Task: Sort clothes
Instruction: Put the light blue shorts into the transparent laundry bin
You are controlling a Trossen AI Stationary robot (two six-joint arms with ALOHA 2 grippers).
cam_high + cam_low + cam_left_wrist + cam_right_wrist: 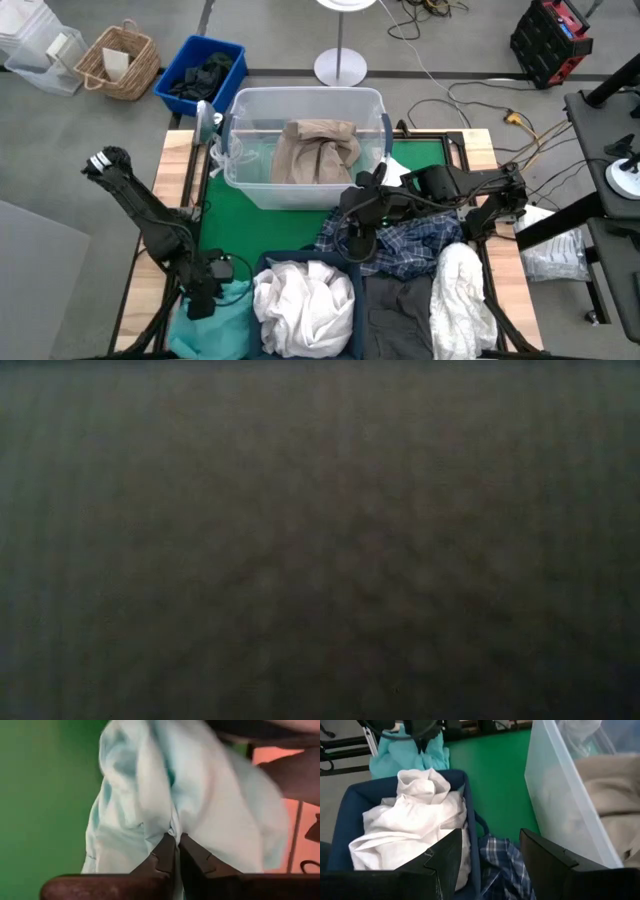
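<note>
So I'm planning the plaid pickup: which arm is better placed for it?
Right. The right gripper hangs part open high above the plaid shirt, while the left gripper is shut on the teal garment.

Low view: uniform dark blur, nothing readable. High view: teal garment (222,318), white pile (303,308) in the bin (268,264), dark grey garment (400,318) and second white garment (460,298) all cut off by the bottom edge. Plaid shirt (415,245) partly hidden under the right gripper (362,232); its fingertips are lost against the shirt there. Left gripper (203,297) fingertips buried in the teal garment. Beige garment (315,150) blurred behind the tub (372,100) wall. Left wrist view: teal garment cropped at top.
</note>
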